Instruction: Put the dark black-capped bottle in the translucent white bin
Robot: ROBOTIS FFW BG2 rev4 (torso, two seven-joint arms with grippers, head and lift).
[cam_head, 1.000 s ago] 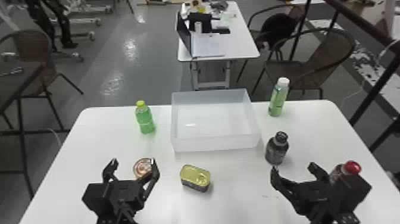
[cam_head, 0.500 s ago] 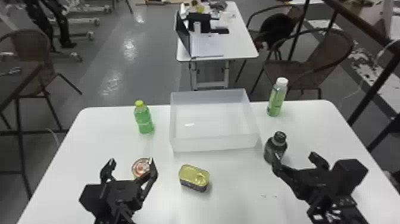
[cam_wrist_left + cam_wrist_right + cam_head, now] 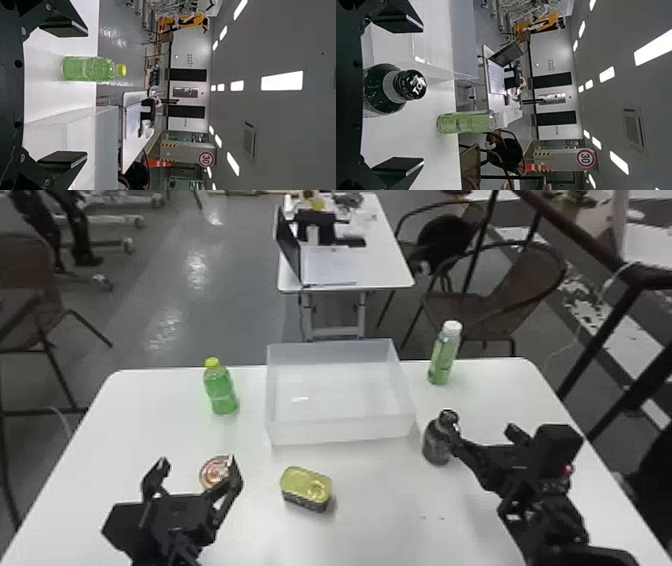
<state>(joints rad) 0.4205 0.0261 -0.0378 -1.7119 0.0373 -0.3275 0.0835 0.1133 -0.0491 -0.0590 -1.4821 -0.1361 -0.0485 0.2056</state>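
Just ahead of the spread fingers of the right gripper [image 3: 482, 430], we've got the dark bottle with the black cap [image 3: 436, 445], upright on the white tabletop [image 3: 370, 530] and ungripped! Over to the right wrist view, and the bottle lines up roughly midway between the two fingers, with a gap on either side.

Just past the inner finger, on the robot's left, comes the translucent white plastic bin [image 3: 345, 432], the dark bottle outside it, near its corner. Straight out beyond the right gripper, a slim green bottle with a white cap [image 3: 444, 355] stands tall near the table's far edge.

Across to the left gripper [image 3: 197, 463], parked over the near left of the table, its jaws wide apart and holding nothing. Right by its inner fingertip, partly covered, lies a round tin with a red-and-white top [image 3: 214, 471]. Between the two grippers, closer to the left one, a gold-topped can with dark sides [image 3: 300, 485]. And out ahead of the left gripper, near the bin's left side, a bright green bottle with a yellow-green cap [image 3: 221, 392], standing upright!
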